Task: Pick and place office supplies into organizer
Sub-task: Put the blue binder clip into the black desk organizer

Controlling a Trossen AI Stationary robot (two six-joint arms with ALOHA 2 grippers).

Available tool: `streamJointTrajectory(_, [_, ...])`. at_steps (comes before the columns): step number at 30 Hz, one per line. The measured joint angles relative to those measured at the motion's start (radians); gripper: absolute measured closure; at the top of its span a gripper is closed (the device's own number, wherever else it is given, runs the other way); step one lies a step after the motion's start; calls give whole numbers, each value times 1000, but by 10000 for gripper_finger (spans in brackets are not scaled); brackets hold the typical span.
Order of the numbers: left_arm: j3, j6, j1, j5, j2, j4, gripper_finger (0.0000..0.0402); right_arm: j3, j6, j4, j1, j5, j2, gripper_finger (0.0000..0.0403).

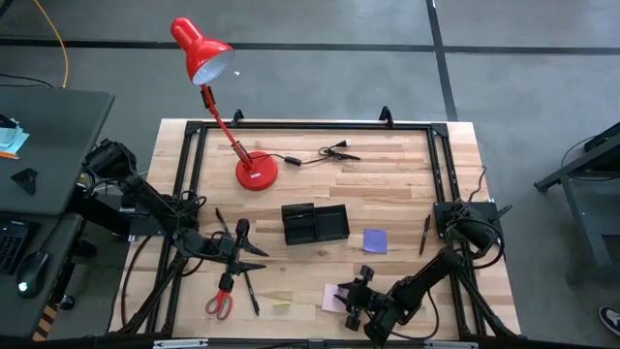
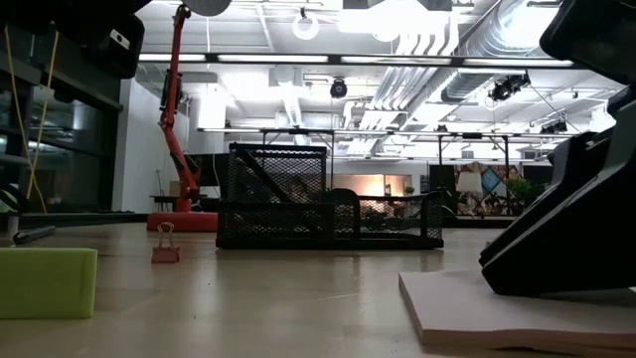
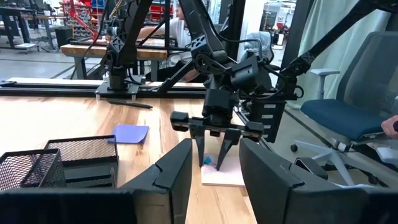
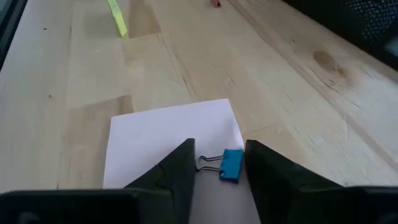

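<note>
1. The right pincer (image 1: 351, 302) is low over the pale pink sticky-note pad (image 1: 334, 297), near the front edge of the counter (image 1: 407, 174). Its fingers stand a little apart, one on each side of a small blue binder clip (image 4: 232, 164) that lies on the pad. It is not possible to tell if the fingers already press the clip.
2. In the right wrist view, the wire handles of the clip point toward one finger and its blue body is close to the other, so its long axis runs across the gap.
3. The left pincer (image 1: 236, 246) hangs over the front left part of the counter, above the thin black pens (image 1: 250, 289). Its fingers are partly open and hold nothing.
4. The red-handled scissors (image 1: 222, 299) lie near the front edge. The handles point to the front and the blades point away, toward the left pincer.
5. The organizer (image 1: 315, 223) stands about in the middle of the counter, with its long side parallel to the front edge. There is free wood on all sides of it.
6. The purple sticky-note pad (image 1: 375, 240) lies flat just right of the organizer, and one more black pen (image 1: 424, 236) lies further right, with its long axis nearly front to back.
7. A yellow-green sticky-note pad (image 1: 282, 303) lies between the scissors and the pink pad, and there is bare wood around it.
</note>
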Motion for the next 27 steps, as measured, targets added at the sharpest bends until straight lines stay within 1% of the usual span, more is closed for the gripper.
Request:
streamJointTrajectory(6, [0,0,0,0,0,0,277,0,-10,-3,0,16,0,331])
streamJointTrajectory(15, [0,0,0,0,0,0,277,-1,-45,8,0,27,1,375])
streamJointTrajectory(20, [0,0,0,0,0,-1,277,-1,-53,9,0,37,1,388])
streamJointTrajectory(27, [0,0,0,0,0,-3,277,1,-78,19,-2,67,3,388])
